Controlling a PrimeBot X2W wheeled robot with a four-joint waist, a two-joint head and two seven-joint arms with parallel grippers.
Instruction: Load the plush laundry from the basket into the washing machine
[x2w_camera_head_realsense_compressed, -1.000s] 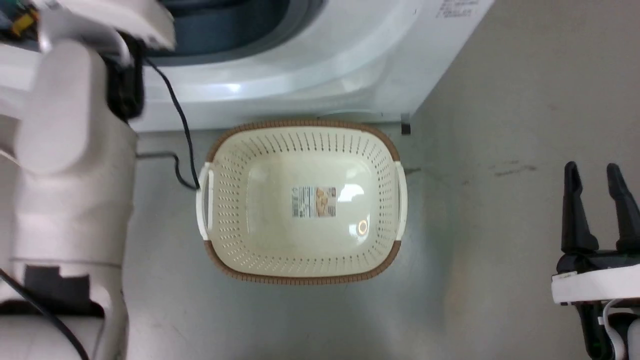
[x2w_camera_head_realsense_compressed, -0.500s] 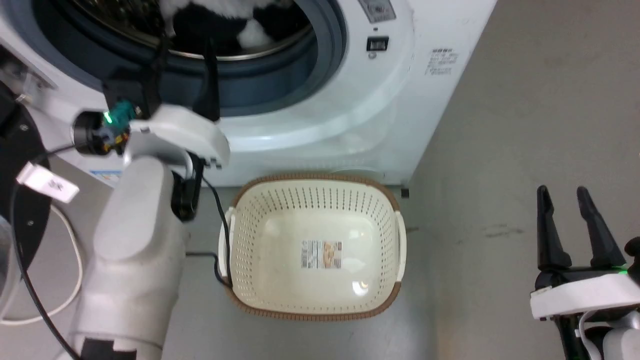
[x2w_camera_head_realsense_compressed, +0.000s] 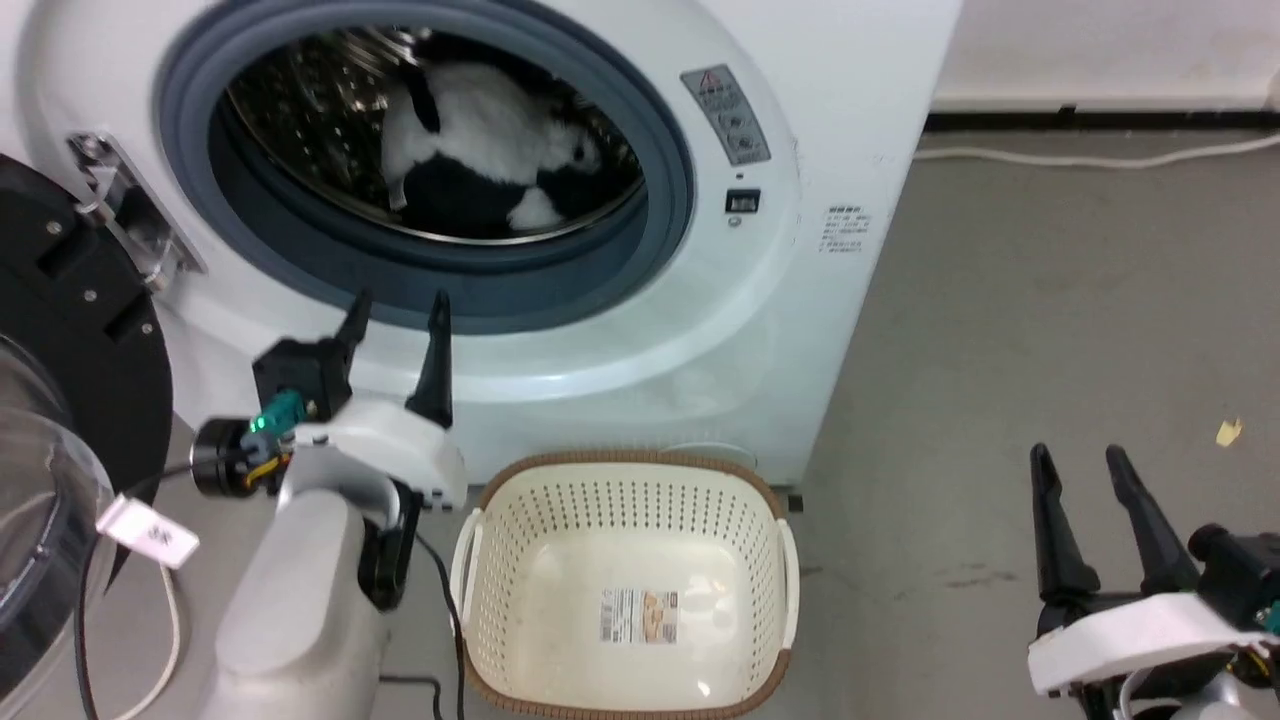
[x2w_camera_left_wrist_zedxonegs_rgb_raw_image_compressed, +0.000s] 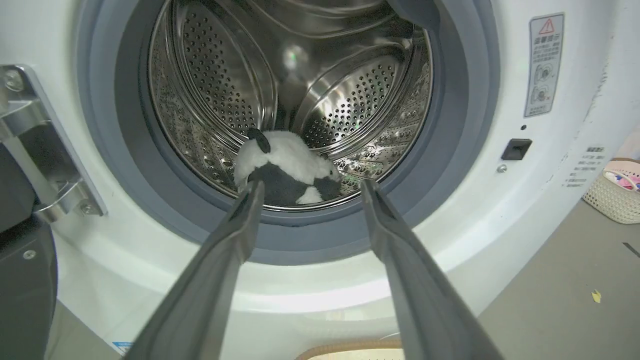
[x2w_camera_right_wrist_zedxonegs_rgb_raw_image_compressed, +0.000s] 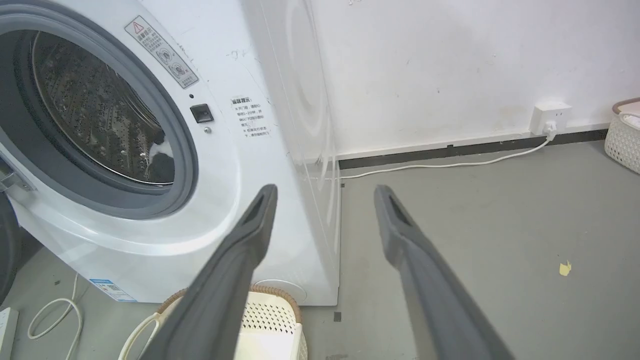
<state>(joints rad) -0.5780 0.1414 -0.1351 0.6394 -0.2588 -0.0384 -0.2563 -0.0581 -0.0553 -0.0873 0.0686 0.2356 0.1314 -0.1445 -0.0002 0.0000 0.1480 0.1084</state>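
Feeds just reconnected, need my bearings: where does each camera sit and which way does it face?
Head view: on the head, facing forward and down at the washing machine and empty basket; left hand, its forearm and right hand show.
Left wrist view: on the left wrist, looking along its fingers into the drum at the plush laundry.
Right wrist view: on the right wrist, fingers aimed past the machine's front corner at floor and wall.
Head and left wrist views share the plush laundry in the drum.

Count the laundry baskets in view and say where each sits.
2. A cream basket stands on the floor in front of the washing machine; a white basket sits farther right, cut off at the picture's edge.
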